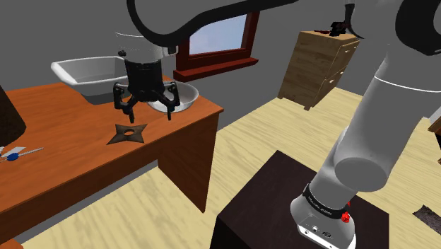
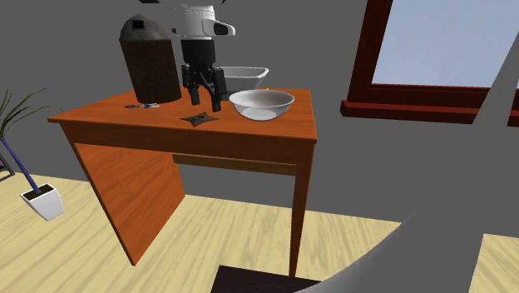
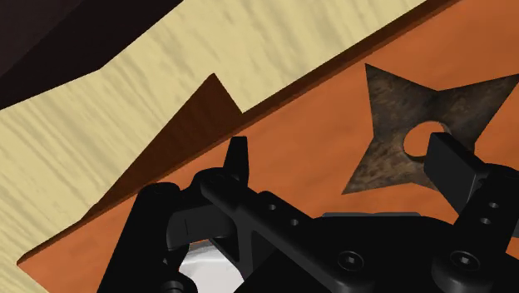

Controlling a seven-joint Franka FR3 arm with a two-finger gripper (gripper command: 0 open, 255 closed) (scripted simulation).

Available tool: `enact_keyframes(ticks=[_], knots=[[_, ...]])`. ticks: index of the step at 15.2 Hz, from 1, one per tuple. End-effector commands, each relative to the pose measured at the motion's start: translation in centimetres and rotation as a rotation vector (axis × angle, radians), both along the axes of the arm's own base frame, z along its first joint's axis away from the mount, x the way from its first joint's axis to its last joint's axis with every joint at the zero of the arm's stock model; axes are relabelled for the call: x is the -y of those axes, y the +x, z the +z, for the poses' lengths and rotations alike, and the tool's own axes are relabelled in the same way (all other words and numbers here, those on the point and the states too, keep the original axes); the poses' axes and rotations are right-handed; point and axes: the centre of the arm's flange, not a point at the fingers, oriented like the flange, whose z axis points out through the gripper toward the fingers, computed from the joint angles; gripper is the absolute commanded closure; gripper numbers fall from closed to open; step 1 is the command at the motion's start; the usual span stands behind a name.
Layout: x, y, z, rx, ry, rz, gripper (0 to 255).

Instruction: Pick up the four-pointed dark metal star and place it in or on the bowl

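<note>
The dark four-pointed star [image 1: 128,133] lies flat on the orange-brown table [image 1: 63,170], near its front edge, with a round hole in its middle. My gripper [image 1: 150,113] hangs open just above the table, between the star and the white bowl [image 1: 181,96], holding nothing. Seen from the second exterior view, the gripper [image 2: 206,101] is slightly behind the star [image 2: 200,120], and the bowl [image 2: 261,103] stands to their right. Through the wrist view the star [image 3: 399,116] lies partly beneath one fingertip [image 3: 449,162]; the gripper [image 3: 343,162] spans bare table beside it.
A white tub [image 1: 92,74] stands at the back of the table, and a dark ribbed cylinder [image 2: 151,60] stands beside it. A small blue-handled tool [image 1: 14,153] lies at the shoulder view's left. A wooden dresser [image 1: 318,67] stands across the floor, and a plant pot [image 2: 43,201] sits beside the table.
</note>
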Motion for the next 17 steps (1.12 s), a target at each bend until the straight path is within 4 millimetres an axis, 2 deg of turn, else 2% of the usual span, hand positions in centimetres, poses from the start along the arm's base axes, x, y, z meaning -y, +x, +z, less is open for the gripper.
enact_keyframes(ticks=[1,4,5,12,17], knots=[[-1.9,1.7,-0.5,0.01,0.0,-0.038,0],[-4.5,4.5,-1.1,0.023,-0.001,-0.089,0],[-4.6,4.6,-1.1,0.024,-0.001,-0.091,0],[-4.6,4.6,-5.1,0.024,-0.001,-0.091,0],[-4.6,4.6,-5.1,0.024,-0.001,-0.091,0]])
